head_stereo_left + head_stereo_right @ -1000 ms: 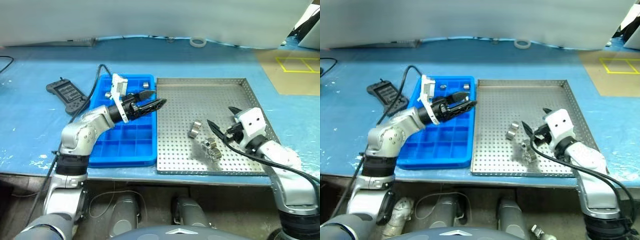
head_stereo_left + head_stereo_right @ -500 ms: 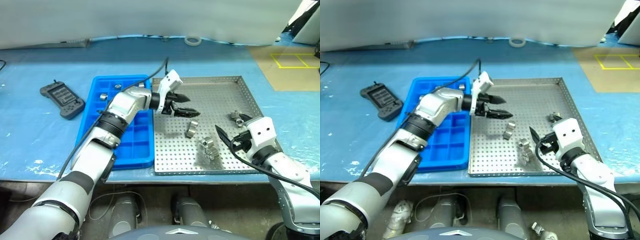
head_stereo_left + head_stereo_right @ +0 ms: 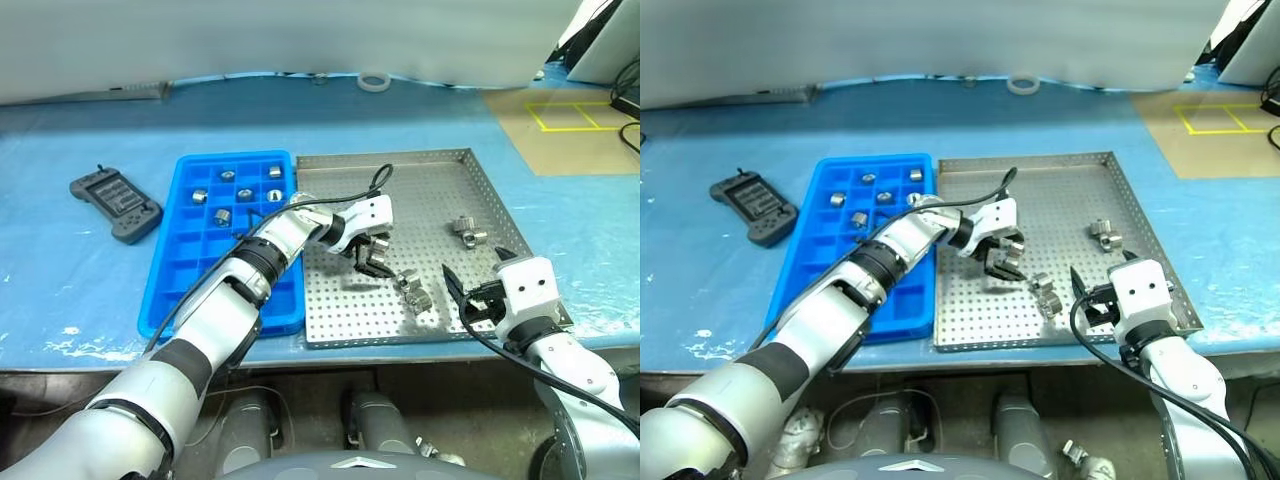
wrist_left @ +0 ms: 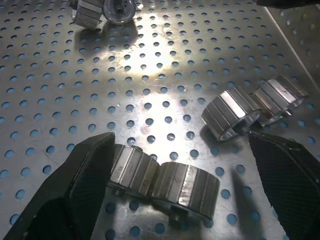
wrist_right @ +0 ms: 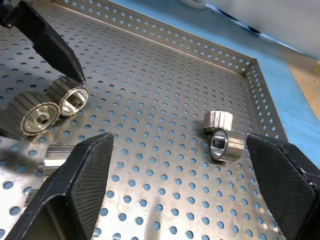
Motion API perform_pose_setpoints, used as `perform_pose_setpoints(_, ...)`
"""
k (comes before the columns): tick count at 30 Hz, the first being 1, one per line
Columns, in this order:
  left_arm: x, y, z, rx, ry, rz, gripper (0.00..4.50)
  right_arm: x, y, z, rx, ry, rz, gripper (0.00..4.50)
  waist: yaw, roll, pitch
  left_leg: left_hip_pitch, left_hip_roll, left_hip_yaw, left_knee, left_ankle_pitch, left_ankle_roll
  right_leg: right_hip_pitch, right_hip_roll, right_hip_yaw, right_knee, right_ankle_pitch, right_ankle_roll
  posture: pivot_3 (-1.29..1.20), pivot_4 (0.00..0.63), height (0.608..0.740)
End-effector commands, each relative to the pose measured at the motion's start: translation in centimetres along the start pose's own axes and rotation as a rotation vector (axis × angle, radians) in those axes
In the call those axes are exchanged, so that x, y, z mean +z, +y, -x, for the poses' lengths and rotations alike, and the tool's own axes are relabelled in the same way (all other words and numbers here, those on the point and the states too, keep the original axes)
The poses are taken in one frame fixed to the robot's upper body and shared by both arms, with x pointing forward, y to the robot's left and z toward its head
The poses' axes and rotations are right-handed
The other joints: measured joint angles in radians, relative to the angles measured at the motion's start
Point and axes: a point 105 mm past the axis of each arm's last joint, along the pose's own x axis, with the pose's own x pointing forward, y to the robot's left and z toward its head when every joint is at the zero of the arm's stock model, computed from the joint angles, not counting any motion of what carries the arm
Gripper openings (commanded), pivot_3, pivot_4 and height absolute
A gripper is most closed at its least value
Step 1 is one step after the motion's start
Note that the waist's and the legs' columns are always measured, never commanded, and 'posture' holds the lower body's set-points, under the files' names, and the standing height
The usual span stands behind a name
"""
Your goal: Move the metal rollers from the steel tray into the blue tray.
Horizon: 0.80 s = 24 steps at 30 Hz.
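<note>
1. From the left eye view, the left gripper (image 3: 372,258) is reaching down over the middle of the steel tray (image 3: 420,175), its fingers spread apart and pointing down at the perforated floor. The right gripper (image 3: 470,292) is hovering over the tray's near right corner with its fingers spread and nothing between them. A few metal rollers (image 3: 411,288) are lying near the tray's middle, and two more (image 3: 464,229) are lying toward the right rim. The blue tray (image 3: 170,290) is sitting just left of the steel tray, with six rollers (image 3: 222,216) resting in its far compartments. A black handheld controller (image 3: 114,202) is lying on the table to the left, and a white tape ring (image 3: 374,82) is lying at the far edge.

2. From the left wrist view, the two black fingers (image 4: 75,190) are standing wide apart either side of two rollers (image 4: 162,182) lying touching each other. Whether a finger is touching them cannot be told. Another pair (image 4: 252,107) is lying just beyond.

3. From the right wrist view, the spread fingers (image 5: 75,185) are framing a touching pair of rollers (image 5: 222,135) near the tray's corner.
</note>
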Motion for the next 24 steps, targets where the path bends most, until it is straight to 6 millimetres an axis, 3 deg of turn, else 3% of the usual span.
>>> perform_pose_setpoints(1, 0.7, 0.3, 0.0, 0.013, -0.008, -0.047, 4.5, 1.5, -0.1, 0.4, -0.029, -0.062, 0.025, 4.47, -0.009, 0.0, 0.0, -0.001, 0.0, 0.0, 0.0, 0.0, 0.0, -0.001, 0.0, 0.0, 0.0, 0.0, 0.0, -0.49, 0.15, 0.74)
perform_pose_setpoints(10, -0.8, 1.2, 0.1, 0.089, 0.051, -0.048, 4.5, 1.1, 0.5, 0.3, -0.029, -0.05, 0.022, 4.47, -0.02, 0.001, 0.0, -0.002, 0.0, 0.0, 0.002, 0.0, 0.001, -0.001, 0.0, 0.0, 0.0, 0.0, 0.0, -0.5, 0.15, 0.74)
perform_pose_setpoints(14, 1.2, 2.5, 1.3, 0.148, -0.025, -0.117, 4.5, 1.0, 0.6, 0.1, -0.03, -0.046, 0.025, 4.47, -0.02, 0.001, 0.0, -0.003, 0.0, 0.0, 0.003, -0.001, 0.002, -0.001, 0.0, 0.0, 0.0, 0.0, 0.0, -0.5, 0.15, 0.74)
perform_pose_setpoints(18, 3.6, 2.1, 3.0, 0.068, -0.163, -0.239, 4.5, 0.9, 0.7, 0.1, -0.028, -0.045, 0.025, 4.47, -0.02, 0.001, 0.0, -0.004, 0.0, 0.0, 0.003, -0.001, 0.002, -0.002, 0.0, 0.0, 0.0, 0.0, 0.0, -0.49, 0.15, 0.74)
perform_pose_setpoints(24, 4.2, 1.0, 5.2, -0.112, -0.205, -0.3, 4.5, 1.1, 0.9, -0.2, -0.023, -0.049, 0.028, 4.47, -0.019, 0.001, 0.0, -0.004, 0.0, 0.0, 0.003, -0.001, 0.003, -0.002, 0.0, -0.001, 0.0, 0.0, 0.0, -0.49, 0.15, 0.74)
